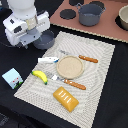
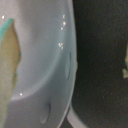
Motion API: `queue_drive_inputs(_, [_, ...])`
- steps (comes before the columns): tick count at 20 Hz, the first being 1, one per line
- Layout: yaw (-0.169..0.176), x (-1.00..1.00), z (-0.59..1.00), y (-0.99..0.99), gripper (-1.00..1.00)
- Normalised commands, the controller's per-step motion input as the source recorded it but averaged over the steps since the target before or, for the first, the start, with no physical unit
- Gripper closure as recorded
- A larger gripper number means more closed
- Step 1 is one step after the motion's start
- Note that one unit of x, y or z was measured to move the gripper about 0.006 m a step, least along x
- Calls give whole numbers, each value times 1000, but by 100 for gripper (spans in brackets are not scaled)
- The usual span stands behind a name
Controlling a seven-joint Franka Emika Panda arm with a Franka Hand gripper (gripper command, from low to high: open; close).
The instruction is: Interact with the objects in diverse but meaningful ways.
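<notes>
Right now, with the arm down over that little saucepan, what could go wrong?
1. The gripper itself is hidden behind the arm in the exterior view, and the wrist view shows only a close grey rim, so the open jaws' position at the saucepan can't be confirmed; a grasp might slip.
2. The saucepan sits at the edge of the placemat, so dragging it could ruck the mat.
3. The tube lies nearby; a low sweep could knock it.
</notes>
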Motion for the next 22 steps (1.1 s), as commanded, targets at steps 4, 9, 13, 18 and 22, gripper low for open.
queue_drive_inputs(4, [-15,-230,-121,0,100])
queue_drive_inputs(9, [-6,-181,-124,0,100])
queue_drive_inputs(13, [0,-19,-34,1,100])
queue_drive_inputs(18, [-54,-20,925,38,100])
queue_drive_inputs(22, [-82,113,1000,206,100])
